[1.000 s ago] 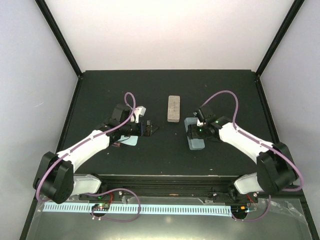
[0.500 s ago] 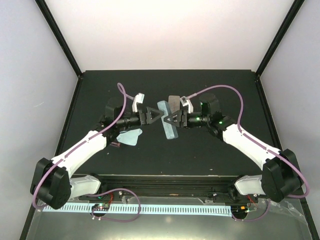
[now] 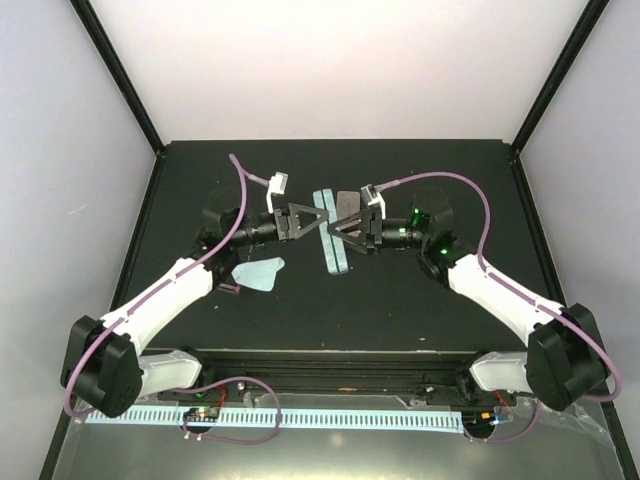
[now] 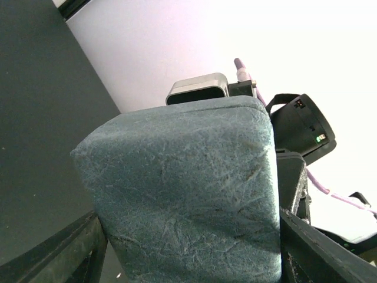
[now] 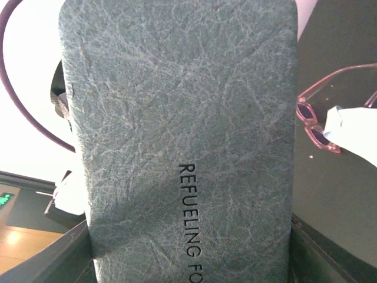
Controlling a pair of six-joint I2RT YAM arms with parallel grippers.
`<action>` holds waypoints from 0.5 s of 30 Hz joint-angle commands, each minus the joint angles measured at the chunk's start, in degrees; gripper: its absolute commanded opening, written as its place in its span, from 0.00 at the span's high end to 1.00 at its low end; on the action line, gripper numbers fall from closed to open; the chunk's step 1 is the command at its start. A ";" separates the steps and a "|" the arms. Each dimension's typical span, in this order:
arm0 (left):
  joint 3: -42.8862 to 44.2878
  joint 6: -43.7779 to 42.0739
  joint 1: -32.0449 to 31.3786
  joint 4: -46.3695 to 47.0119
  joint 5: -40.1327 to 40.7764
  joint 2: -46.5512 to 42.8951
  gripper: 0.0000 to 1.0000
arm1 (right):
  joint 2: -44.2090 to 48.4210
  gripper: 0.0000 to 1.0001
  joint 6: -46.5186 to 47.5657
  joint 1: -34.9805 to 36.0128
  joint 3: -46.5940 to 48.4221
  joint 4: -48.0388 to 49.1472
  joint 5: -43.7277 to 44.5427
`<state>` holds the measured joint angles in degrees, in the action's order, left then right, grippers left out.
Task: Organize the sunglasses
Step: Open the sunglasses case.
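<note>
A blue-grey oblong case [image 3: 333, 247] hangs in the air over the middle of the table, held between both grippers. My left gripper [image 3: 312, 222] is shut on its far end from the left. My right gripper [image 3: 336, 228] is shut on it from the right. The case fills the left wrist view [image 4: 188, 188] and the right wrist view [image 5: 182, 118], where it reads "REFUELING". The reddish-pink sunglasses [image 5: 327, 112] lie on the table beside a light blue cloth [image 5: 353, 127]; from above only a small reddish bit [image 3: 231, 288] shows. The black sunglasses are not visible.
The light blue cloth [image 3: 258, 272] lies on the black table [image 3: 420, 310] at the left front. A grey sliver of the beige-grey case [image 3: 345, 200] shows behind the grippers. Black frame posts stand at the back corners.
Both arms have risen and swung to the centre. The right gripper carried the blue-grey case up from the right front, and the left gripper left the cloth area and closed on the case.
</note>
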<state>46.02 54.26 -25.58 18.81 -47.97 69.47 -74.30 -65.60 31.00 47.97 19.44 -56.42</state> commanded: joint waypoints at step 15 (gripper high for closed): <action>0.49 -11.85 0.10 -13.95 9.52 -0.06 0.38 | 12.18 0.74 -7.77 -4.56 0.16 8.65 3.21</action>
<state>48.64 47.77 -25.93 15.59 -44.42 67.90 -66.92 -74.04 26.52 45.34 20.97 -54.48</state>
